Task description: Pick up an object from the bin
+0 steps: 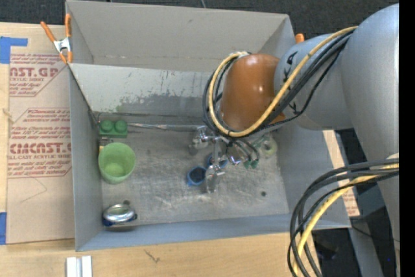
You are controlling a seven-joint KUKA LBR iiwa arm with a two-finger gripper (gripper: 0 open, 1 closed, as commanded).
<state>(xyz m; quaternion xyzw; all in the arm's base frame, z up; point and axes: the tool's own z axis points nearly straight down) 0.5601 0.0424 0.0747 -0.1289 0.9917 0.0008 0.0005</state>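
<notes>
Silver shiny round thing with blue on it lies nearest, in the front-left corner of the bin, close to the front wall. Behind it is a light green cup, upright with its mouth up, near the left wall. On the mid floor a small dark blue piece, roundish and low, lies alone on bare metal. The gripper is down low just right of it; touching or apart, can't tell. Claw wide or narrow: cannot tell, since the metal parts are too cluttered there. Nothing is seen held. A pale green-and-white thing sits just right of the gripper, partly under the wrist. Farther back on the left, a green two-stud brick rests at the foot of the far wall.

Judgement: the step in hand looks like lining up on the blue piece, the closest thing to the tip, with the grasp not yet made. To do it well, centre the claw so it straddles the piece, go right down to the floor because the piece is low, and close gently, as it could skid on metal.

Room: there is open floor in front and to the left, and the cup and brick are well apart. The pale thing on the right is the only neighbour likely to be bumped. The walls seem to lean outward, so a straight lift should clear them.
</notes>
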